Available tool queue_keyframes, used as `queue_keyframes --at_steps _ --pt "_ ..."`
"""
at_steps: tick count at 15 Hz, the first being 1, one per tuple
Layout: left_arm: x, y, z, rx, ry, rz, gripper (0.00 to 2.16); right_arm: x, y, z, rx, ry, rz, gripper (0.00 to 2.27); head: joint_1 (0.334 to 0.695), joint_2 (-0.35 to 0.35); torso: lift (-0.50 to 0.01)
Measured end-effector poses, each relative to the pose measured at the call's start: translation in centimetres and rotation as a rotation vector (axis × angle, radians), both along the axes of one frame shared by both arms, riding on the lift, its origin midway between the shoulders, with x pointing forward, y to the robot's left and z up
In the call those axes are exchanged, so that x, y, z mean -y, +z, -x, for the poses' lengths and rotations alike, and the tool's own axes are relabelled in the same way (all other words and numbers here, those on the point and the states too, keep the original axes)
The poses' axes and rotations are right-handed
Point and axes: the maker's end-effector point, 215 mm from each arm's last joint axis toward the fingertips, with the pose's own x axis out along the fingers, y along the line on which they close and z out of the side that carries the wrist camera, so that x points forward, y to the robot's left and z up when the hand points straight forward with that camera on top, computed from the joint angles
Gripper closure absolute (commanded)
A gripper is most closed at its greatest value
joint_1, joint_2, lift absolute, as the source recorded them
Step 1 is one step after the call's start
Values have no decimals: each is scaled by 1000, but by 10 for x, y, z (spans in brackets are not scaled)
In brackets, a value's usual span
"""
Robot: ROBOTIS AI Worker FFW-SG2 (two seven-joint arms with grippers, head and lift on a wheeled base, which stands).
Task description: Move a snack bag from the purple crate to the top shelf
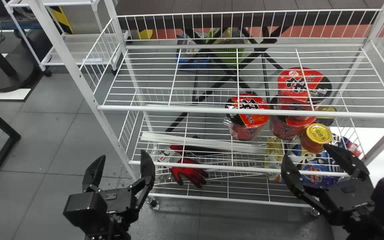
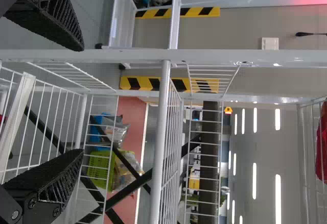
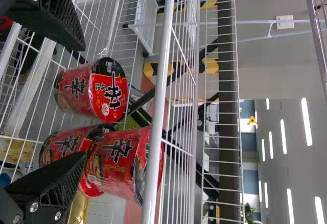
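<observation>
White wire rack point(image 1: 79, 76), tall, tiered. Left gripper point(image 1: 122, 156) in front of rack's left front post, jaws wide, nothing between them. Right gripper point(image 1: 307, 151) in front of rack's right half, jaws also wide, holding nothing. Blue bags point(image 1: 315, 171), snack-like, low at rack's right, yellow bag point(image 1: 273, 153) just beside; which one is meant, cannot tell. Red noodle cups point(image 1: 248, 113) on rack's middle level, right of centre, some stacked; yellow-lidded jar point(image 1: 318, 133) near them. Red gloves point(image 1: 192, 171) low on rack, left of centre. Red item point(image 2: 322, 147) high on rack, kind unclear.
</observation>
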Motion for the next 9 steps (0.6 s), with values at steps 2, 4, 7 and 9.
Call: queue_keyframes --at_steps 2,4,7,9 --pt "1 -1 0 -2 -1 0 107 0 1 0 1 0 0 76 695 103 -445" --pt "1 -1 0 -3 -1 0 110 0 1 0 2 3 0 73 695 103 -443" --pt "1 -1 0 -4 -1 -1 110 -5 5 3 11 42 -24 73 695 110 -444" --pt "0 -2 0 -4 0 -1 110 -1 3 2 4 31 -26 76 695 105 -453"
